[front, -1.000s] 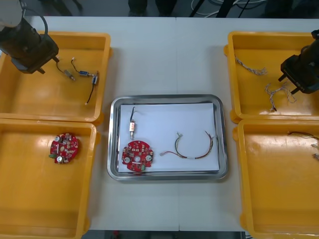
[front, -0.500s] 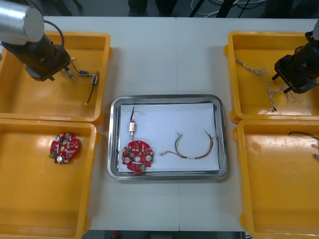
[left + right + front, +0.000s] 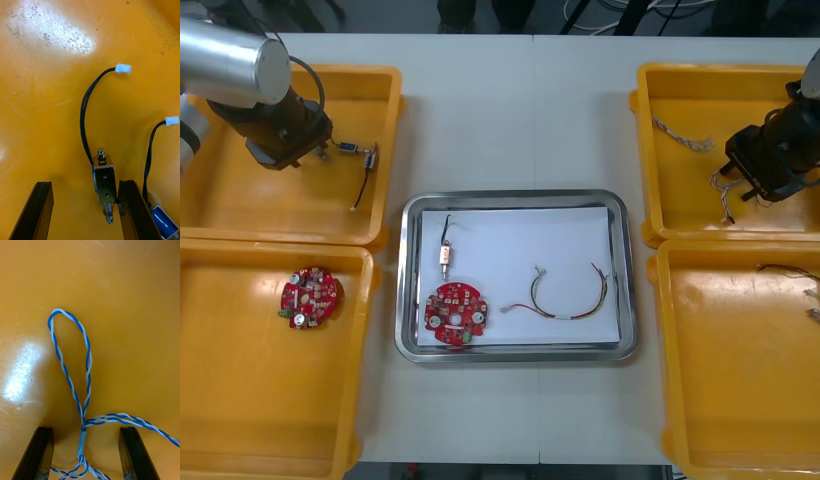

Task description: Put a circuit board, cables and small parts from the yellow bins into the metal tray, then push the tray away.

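A light table (image 3: 510,120) carries everything, pale and plain, with a thin seam (image 3: 533,100) running from its far edge toward the near one (as if two tops meet there). Beyond the far edge lies dark floor (image 3: 380,15).

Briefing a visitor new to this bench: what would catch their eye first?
The shiny rectangular metal tray at the middle of the light table, with a round red circuit board in its near left corner. Then the open pincers: the left pincer straddles a small boxy metal part with a black cable in the far left yellow bin, the right pincer a twisted blue and white cable in the far right yellow bin.
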You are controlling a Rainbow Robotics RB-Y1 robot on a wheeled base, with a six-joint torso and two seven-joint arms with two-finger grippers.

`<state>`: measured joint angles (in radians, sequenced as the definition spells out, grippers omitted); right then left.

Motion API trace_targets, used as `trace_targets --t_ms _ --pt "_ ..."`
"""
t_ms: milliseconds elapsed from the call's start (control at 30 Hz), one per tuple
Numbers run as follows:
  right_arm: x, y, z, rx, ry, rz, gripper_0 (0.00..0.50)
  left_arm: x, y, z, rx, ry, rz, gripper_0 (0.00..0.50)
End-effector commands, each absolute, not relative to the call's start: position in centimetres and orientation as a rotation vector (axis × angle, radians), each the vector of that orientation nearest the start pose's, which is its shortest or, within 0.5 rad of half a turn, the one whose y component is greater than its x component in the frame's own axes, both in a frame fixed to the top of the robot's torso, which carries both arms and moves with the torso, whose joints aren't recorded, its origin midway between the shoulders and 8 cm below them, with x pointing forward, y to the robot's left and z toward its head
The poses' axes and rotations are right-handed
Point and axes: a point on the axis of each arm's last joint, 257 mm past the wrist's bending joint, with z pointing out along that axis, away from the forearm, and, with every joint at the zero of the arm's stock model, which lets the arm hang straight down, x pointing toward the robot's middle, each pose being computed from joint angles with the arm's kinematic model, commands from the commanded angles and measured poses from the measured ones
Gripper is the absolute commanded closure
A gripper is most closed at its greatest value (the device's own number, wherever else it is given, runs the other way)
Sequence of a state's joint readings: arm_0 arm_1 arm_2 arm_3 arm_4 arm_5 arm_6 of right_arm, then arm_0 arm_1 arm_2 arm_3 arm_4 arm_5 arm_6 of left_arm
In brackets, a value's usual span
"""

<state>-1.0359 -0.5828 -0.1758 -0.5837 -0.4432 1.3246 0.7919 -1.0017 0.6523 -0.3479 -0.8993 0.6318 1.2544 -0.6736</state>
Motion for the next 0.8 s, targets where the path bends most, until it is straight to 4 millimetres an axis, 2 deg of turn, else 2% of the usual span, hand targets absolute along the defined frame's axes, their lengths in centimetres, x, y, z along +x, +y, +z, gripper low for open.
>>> trace_targets --t_ms 33,233,267,300,333,367,400,433,467,500,733,800 --pt "60.1 -37.9 -23.0 1.415 2.375 0.39 0.0 65.1 32.1 -16.3 -0.79 2.388 -0.123 0.0" --pt "60.0 -38.1 -23.6 1.416 2.373 0.388 0.0 65.1 32.1 -17.2 -0.75 2.394 -0.068 0.0" --pt "60.0 -38.1 -23.6 1.416 2.373 0.388 0.037 65.0 32.1 -17.5 -0.745 2.398 -0.058 0.0" --pt "60.0 -38.1 -23.6 1.416 2.373 0.388 0.16 65.0 32.1 -17.5 -0.742 2.399 -0.058 0.0" --pt "60.0 -38.1 -23.7 1.415 2.374 0.386 0.232 65.0 32.2 -17.7 -0.743 2.401 -0.054 0.0" --pt "60.0 -38.1 -23.8 1.416 2.374 0.386 0.419 65.0 32.1 -17.6 -0.745 2.401 -0.058 0.0" --pt "60.1 -38.2 -23.7 1.413 2.369 0.388 0.5 65.0 32.1 -17.6 -0.743 2.4 -0.057 0.047" --pt "60.1 -38.2 -23.8 1.412 2.368 0.386 0.5 65.0 32.0 -17.6 -0.742 2.401 -0.06 0.167" --pt "60.1 -38.3 -23.8 1.411 2.367 0.386 0.5 65.0 32.1 -17.6 -0.743 2.401 -0.06 0.438" --pt "60.1 -38.3 -23.9 1.409 2.366 0.387 0.5 65.0 32.1 -17.6 -0.741 2.402 -0.059 0.5" --pt "60.3 -38.5 -23.4 1.392 2.362 0.385 0.5 65.0 32.0 -17.6 -0.74 2.403 -0.061 0.5" --pt "60.5 -38.6 -22.4 1.365 2.366 0.382 0.5 65.0 31.9 -17.5 -0.74 2.402 -0.063 0.5"
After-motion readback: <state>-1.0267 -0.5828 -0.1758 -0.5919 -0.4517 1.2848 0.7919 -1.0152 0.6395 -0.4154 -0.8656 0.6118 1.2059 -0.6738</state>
